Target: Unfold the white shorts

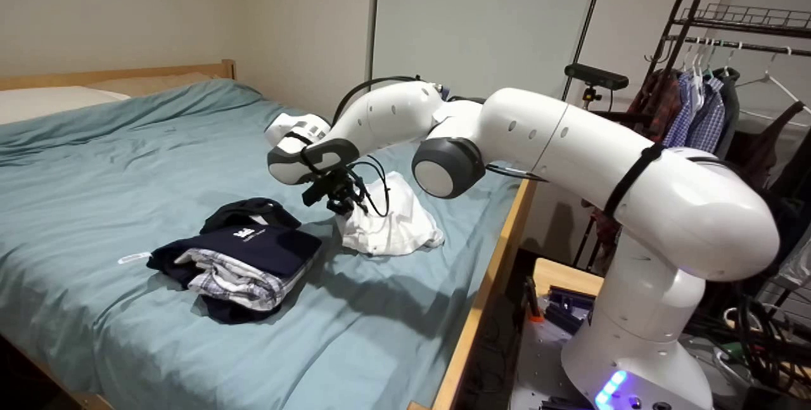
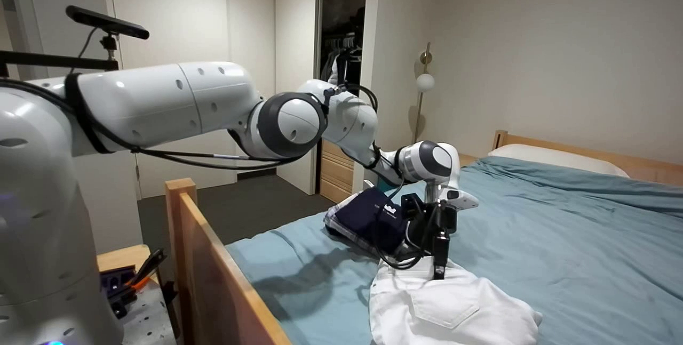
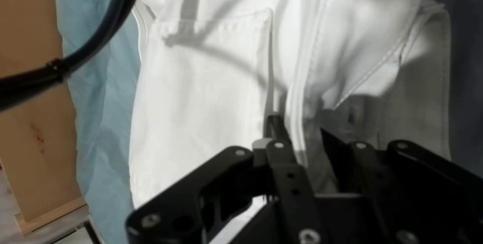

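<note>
White shorts [image 1: 399, 229] are lying bunched on a blue bedspread [image 1: 158, 163], and the end effector [image 3: 300, 126] is gripping a raised fold of them, cloth filling the narrow space between its fingers [image 3: 278, 128]. A strip of bedspread is separating the shorts from a nearby pile [image 1: 253, 258]: a navy garment [image 1: 279, 246] with a small white print is covering crumpled plaid cloth [image 1: 234, 278], a black garment [image 1: 234, 213] is showing behind, and a white tag [image 1: 134, 258] is sticking out. A wooden bed rail [image 2: 221, 291] is running between the robot's base [image 1: 633, 356] and the shorts, and the arm [image 1: 570, 144] is reaching over it. Black cables [image 3: 28, 86] are looping beside the end effector, crossing in front of the shorts.

Only the wrist view is showing that fold standing between the fingers; in both exterior views the gap is hiding among black hardware. In an exterior view a clothes rack [image 1: 747, 28] is carrying hanging shirts [image 1: 704, 112]. In an exterior view a globe lamp [image 2: 425, 82] is standing out against the wall, a closet [image 2: 344, 19] is holding more clothes, and a stitched pocket [image 2: 445, 307] is facing up on the shorts.
</note>
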